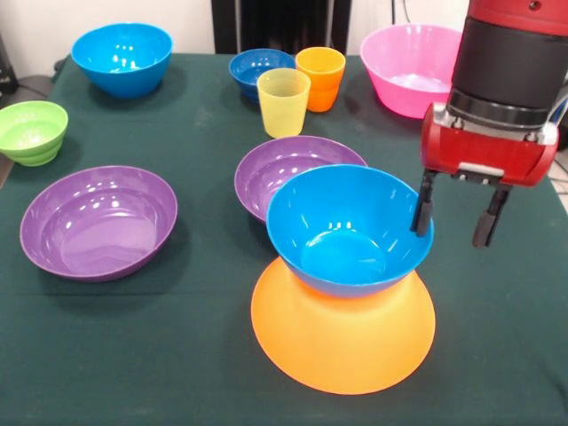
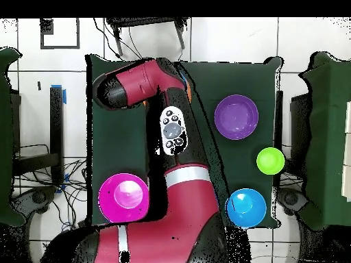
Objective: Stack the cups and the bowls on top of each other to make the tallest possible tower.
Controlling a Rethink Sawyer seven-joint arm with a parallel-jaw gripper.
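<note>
The tower stands at the front of the green table: a wide yellow-orange bowl (image 1: 342, 342) upside down, with a bright blue bowl (image 1: 346, 232) upright on it. My gripper (image 1: 454, 220) is open and empty at that blue bowl's right rim; one finger (image 1: 423, 213) overlaps the rim and the other hangs outside it. The yellow cup (image 1: 283, 102) and orange cup (image 1: 320, 78) stand upright at the back, next to the small dark blue bowl (image 1: 257, 69). In the overhead view the arm (image 2: 178, 137) hides the tower, the cups and the gripper.
A purple bowl (image 1: 286, 170) sits just behind the tower, another purple bowl (image 1: 98, 222) (image 2: 236, 116) at the left. The green bowl (image 1: 33, 131) (image 2: 270, 160), a second bright blue bowl (image 1: 122, 58) (image 2: 246, 208) and the pink bowl (image 1: 410, 69) (image 2: 123, 197) stand near the table's edges.
</note>
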